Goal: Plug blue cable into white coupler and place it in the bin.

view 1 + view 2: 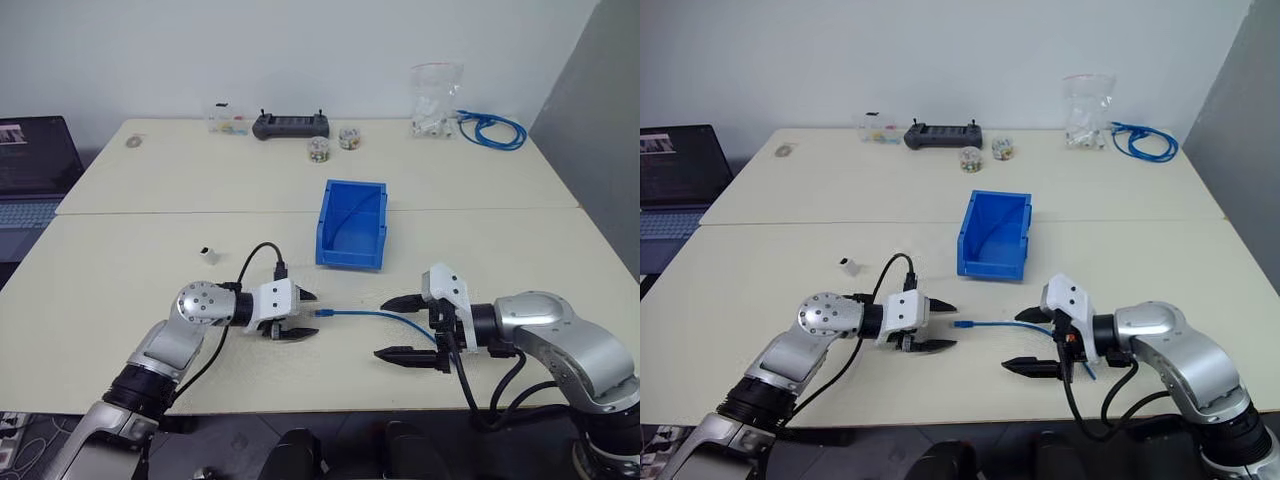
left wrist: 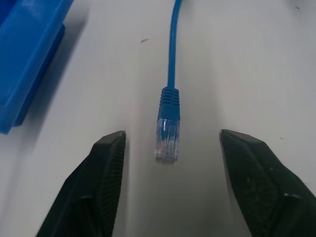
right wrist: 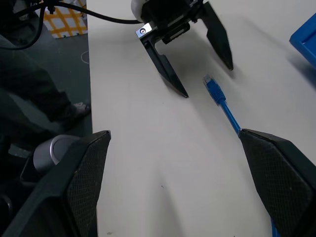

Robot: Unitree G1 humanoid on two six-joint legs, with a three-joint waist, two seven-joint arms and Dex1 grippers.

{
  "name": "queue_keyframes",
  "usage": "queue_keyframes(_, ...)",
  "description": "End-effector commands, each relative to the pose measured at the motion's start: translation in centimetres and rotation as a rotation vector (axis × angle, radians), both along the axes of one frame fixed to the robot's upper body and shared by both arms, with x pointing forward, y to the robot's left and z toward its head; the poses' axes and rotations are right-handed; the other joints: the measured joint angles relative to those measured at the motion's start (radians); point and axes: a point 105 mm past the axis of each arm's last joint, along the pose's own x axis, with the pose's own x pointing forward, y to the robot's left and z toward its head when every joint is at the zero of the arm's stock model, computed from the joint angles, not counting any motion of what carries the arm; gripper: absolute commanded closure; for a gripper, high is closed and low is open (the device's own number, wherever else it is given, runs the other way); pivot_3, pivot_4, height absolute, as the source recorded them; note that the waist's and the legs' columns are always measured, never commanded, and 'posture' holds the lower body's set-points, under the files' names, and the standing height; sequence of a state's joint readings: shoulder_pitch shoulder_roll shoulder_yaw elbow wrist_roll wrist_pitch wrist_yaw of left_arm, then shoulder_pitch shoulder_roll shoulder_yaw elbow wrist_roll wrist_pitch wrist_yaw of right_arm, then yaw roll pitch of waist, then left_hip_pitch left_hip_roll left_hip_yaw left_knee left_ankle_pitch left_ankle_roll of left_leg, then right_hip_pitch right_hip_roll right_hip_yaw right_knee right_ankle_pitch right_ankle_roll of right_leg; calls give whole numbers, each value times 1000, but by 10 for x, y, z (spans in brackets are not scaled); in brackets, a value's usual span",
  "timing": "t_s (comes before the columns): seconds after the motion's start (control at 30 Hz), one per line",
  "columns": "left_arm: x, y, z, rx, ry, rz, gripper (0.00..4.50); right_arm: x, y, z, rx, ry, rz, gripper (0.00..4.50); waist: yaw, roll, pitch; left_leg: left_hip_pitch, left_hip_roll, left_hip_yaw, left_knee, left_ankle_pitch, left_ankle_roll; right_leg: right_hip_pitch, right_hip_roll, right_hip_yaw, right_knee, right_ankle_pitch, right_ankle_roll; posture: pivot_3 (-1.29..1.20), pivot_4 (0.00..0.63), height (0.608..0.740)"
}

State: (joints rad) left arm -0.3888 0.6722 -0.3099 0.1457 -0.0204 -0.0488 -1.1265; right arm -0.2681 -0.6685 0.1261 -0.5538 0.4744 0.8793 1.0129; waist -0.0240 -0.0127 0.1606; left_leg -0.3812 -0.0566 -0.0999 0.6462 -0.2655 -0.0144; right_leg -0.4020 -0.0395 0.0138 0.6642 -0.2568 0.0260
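table (image 1: 120, 280) spanning the frame, bin (image 1: 352, 225) at centre, blue cable (image 1: 370, 314) lying low centre, white coupler (image 1: 208, 254) tiny at left of centre, well apart from the plug; left gripper (image 1: 300, 315) spread around the clear plug without touching, right gripper (image 1: 410, 328) gaping wide, empty, cable passing between its jaws; judged step: grasping the plug end, next a closing pinch; coupler socket too small to make out

Bare table (image 1: 150, 290) around the blue cable (image 1: 370, 316) — bin (image 1: 352, 225) stands just behind.
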Motion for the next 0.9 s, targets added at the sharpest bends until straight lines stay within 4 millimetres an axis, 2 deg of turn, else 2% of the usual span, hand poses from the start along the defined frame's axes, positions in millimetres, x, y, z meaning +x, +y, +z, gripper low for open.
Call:
queue_keyframes(0.03, -5, 17, -33, 164, 85, 46, 2260, -5, 0, 13, 28, -36, 1, 81, 0, 1, -1, 1, 0, 0, 0, 0, 0, 1, 0, 0, 0, 0, 0, 0, 150, 740)
queue_keyframes(0.23, -3, 18, -38, 204, 105, 58, 3447, -9, 1, 20, 67, -51, 16, 81, 0, 0, -1, 15, 0, -1, -3, -1, 1, 18, 0, -1, -5, -4, 3, 0, 150, 740)
queue_keyframes(0.37, -5, 18, -41, 213, 141, 60, 4274, -9, 0, 21, 85, -51, 7, 81, 0, 0, -2, 16, 0, -1, -3, -1, 1, 18, 0, -1, -5, -4, 4, 0, 150, 740)
queue_keyframes(0.53, -11, 13, -32, 164, 194, 51, 4286, -9, -2, 22, 95, -63, 4, 81, 0, 0, -2, 16, 0, -2, -3, -1, 1, 18, 0, -1, -5, -4, 4, 0, 150, 740)
queue_keyframes(0.7, -20, -5, -8, 19, 328, 49, 4286, -18, -2, 27, 130, -43, 42, 81, -6, -1, -1, 15, 1, -1, -3, -1, 1, 17, 1, -1, -5, -5, 4, 0, 150, 740)
queue_keyframes(0.9, -21, -31, 43, -227, 415, 29, 4286, -24, 2, 39, 291, -30, -18, 81, -2, -5, 2, 9, 1, -4, -2, -1, 1, 13, 1, -3, -5, -5, 4, 0, 150, 740)
